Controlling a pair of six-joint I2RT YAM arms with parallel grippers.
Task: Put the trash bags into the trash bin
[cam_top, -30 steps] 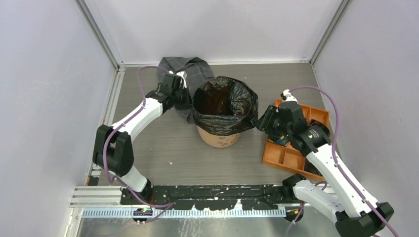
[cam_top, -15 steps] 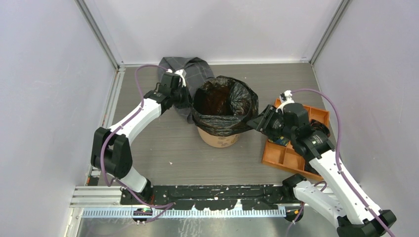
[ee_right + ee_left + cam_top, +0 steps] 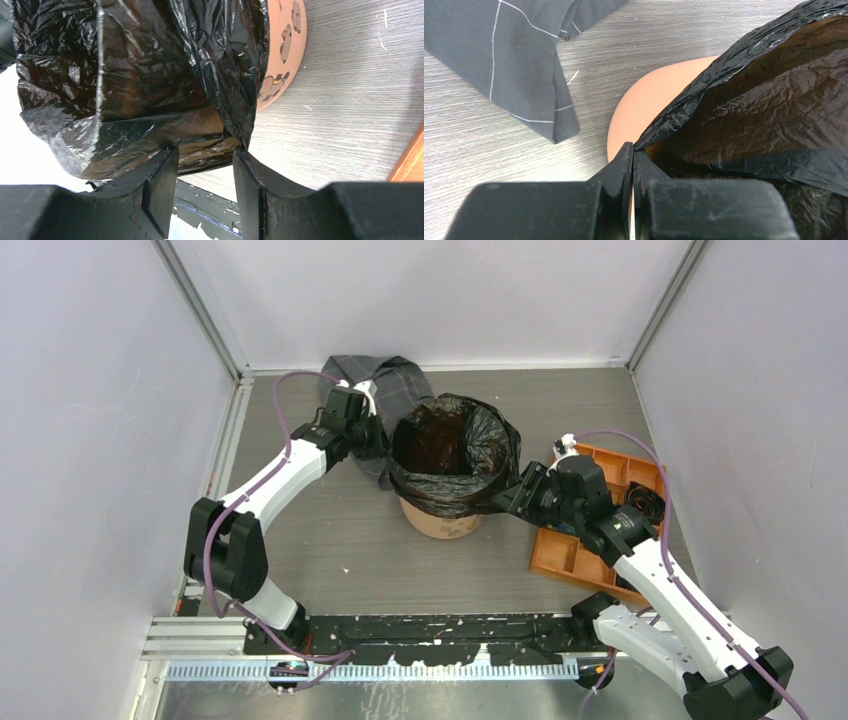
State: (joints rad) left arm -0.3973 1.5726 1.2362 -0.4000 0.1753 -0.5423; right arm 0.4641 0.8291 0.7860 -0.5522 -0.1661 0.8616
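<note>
Two tools on one bag (image 3: 500, 455), which lines the bin (image 3: 440, 522) on the bench (image 3: 330, 530). Left tool (image 3: 633, 152) is pinched tight on the rim to hold it up. Right tool (image 3: 204, 150) is half-wide, straddling the opp. hem, prob. to spread it.

The trash bag (image 3: 500, 455) is glossy black, brownish inside. The trash bin (image 3: 287, 65) is pale orange with dark printed marks, possibly small animals. The cloth (image 3: 499, 60) is dark grey with thin white checks. The tray (image 3: 565, 558) is orange, the surface (image 3: 330, 540) grey wood-grain.
</note>
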